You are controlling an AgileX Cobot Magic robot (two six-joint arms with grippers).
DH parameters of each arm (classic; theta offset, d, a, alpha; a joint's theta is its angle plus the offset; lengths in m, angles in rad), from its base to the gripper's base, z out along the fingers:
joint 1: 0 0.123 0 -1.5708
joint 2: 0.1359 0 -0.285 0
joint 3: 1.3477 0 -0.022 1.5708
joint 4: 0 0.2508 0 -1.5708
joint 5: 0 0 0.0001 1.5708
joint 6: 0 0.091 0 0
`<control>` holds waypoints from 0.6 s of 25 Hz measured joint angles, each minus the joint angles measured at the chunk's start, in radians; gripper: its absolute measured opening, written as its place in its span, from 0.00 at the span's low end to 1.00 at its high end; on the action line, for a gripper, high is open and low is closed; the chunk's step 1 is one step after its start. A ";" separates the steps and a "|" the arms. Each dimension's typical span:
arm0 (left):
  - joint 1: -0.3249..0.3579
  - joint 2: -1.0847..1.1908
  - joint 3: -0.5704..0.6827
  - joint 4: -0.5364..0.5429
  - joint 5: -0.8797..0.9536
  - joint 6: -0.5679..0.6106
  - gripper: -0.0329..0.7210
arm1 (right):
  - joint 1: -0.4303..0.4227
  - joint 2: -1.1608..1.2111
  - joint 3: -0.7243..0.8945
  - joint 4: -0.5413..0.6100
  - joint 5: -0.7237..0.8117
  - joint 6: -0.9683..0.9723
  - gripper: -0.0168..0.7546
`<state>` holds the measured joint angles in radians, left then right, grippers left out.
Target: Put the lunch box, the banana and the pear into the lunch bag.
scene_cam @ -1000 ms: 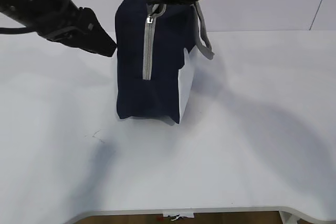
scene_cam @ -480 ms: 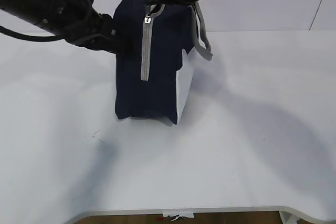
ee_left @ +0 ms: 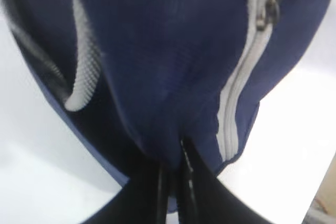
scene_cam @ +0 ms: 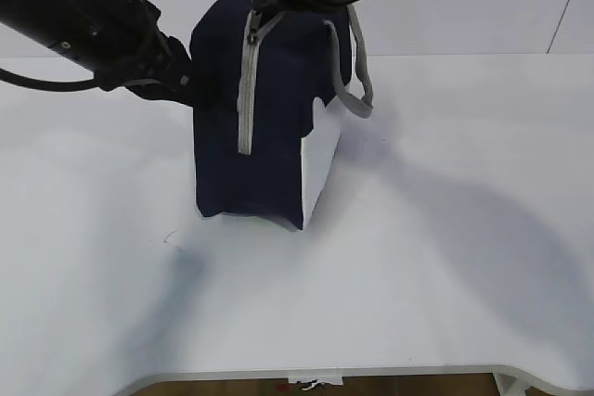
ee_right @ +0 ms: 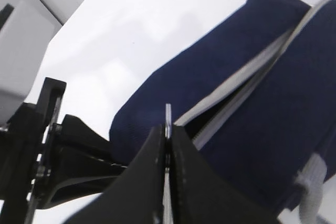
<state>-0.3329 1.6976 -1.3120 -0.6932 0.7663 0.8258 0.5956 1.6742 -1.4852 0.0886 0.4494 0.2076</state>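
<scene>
The navy-blue lunch bag (scene_cam: pixel 269 127) stands upright on the white table (scene_cam: pixel 445 229), its grey zipper (scene_cam: pixel 245 99) running down the near face. My left gripper (scene_cam: pixel 190 81) is shut on a fold of the bag's fabric at its upper left side; the pinch shows in the left wrist view (ee_left: pixel 173 153) on the bag (ee_left: pixel 157 51). My right gripper (scene_cam: pixel 255 6) is at the bag's top, shut on the thin metal zipper pull (ee_right: pixel 168 114). The zipper (ee_right: pixel 247 85) gapes a little beside my right gripper (ee_right: pixel 168 127). The lunch box, banana and pear are out of view.
A grey loop handle (scene_cam: pixel 357 71) hangs down the bag's right side. A white side panel (scene_cam: pixel 320 159) faces right. The table's front edge (scene_cam: pixel 371 373) runs along the bottom. The left arm (ee_right: pixel 68 156) shows beside the bag in the right wrist view.
My left gripper moved right from beside the bag and closed on its left side. The bag's top shifted left and the bag leans slightly. The right gripper stayed at the zipper pull.
</scene>
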 joint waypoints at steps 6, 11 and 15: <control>0.000 -0.042 0.000 0.053 0.050 0.000 0.04 | -0.014 0.000 -0.002 -0.002 -0.010 0.000 0.01; 0.000 -0.053 0.000 0.066 0.083 0.002 0.04 | -0.057 0.000 -0.002 0.000 -0.016 0.000 0.01; 0.000 -0.053 0.000 0.091 0.109 0.002 0.04 | -0.076 0.000 -0.004 0.006 -0.025 0.002 0.01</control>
<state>-0.3329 1.6449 -1.3120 -0.6025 0.8757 0.8279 0.5199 1.6742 -1.4889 0.0945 0.4241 0.2097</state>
